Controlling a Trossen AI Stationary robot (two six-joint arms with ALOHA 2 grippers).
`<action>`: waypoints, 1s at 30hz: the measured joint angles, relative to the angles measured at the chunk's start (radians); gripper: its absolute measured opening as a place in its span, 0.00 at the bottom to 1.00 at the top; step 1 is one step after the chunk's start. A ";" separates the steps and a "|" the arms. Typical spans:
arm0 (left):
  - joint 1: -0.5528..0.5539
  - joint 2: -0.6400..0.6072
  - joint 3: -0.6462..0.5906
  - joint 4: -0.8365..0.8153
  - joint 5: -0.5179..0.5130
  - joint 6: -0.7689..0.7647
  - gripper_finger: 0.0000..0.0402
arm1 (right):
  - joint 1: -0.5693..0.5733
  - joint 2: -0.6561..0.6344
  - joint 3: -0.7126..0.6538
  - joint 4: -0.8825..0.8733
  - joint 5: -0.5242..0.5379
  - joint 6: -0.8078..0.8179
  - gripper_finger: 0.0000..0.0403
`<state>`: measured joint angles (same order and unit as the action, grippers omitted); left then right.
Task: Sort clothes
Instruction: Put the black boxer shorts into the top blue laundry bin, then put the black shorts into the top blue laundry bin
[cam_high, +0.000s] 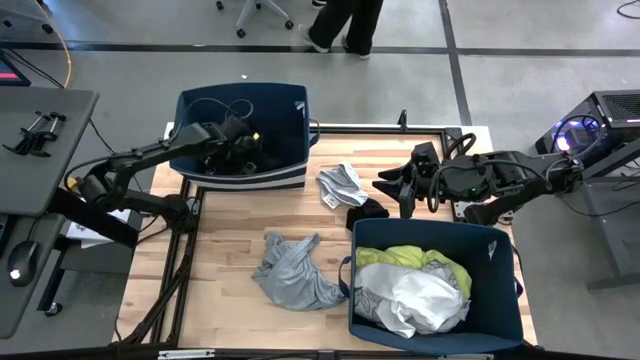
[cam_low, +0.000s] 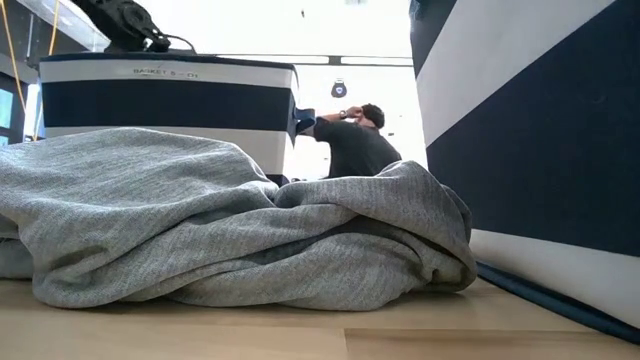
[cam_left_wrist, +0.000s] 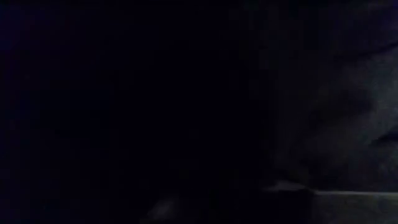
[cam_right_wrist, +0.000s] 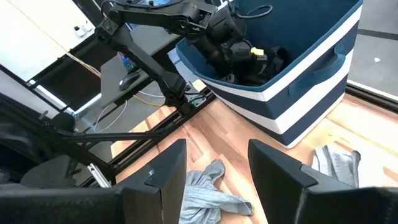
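A grey garment (cam_high: 290, 272) lies crumpled on the table's near middle and fills the low view (cam_low: 230, 220). A white garment with grey print (cam_high: 340, 185) and a small black garment (cam_high: 367, 212) lie between the two bins. Yellow and pale garments (cam_high: 410, 285) sit in the near right navy bin (cam_high: 500, 250). My left gripper (cam_high: 240, 135) reaches down into the far left navy bin (cam_high: 290, 105), among dark clothes; its wrist view is dark. My right gripper (cam_right_wrist: 214, 162) is open and empty, hovering just right of the white printed garment (cam_right_wrist: 336, 165).
The left bin (cam_low: 165, 100) and the right bin (cam_low: 530, 130) flank the grey garment. Bare wood shows between the bins and at the near left. A person stands beyond the table's far edge (cam_high: 345, 25).
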<state>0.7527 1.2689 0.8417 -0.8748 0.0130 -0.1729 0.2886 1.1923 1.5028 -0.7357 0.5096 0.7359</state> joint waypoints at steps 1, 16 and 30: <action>0.013 0.000 -0.005 0.001 0.053 -0.018 0.14 | 0.000 0.000 0.000 0.000 -0.003 0.001 0.40; 0.006 -0.189 0.455 -0.061 0.304 -0.034 0.28 | -0.050 0.043 0.002 0.102 -0.022 -0.060 0.40; -0.083 -0.466 0.527 -0.063 0.237 -0.005 0.26 | -0.504 0.618 0.432 -0.837 -0.570 0.074 0.42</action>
<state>0.6698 0.8030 1.3689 -0.9377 0.2499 -0.1775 -0.2152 1.8107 1.9346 -1.5726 -0.0600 0.8097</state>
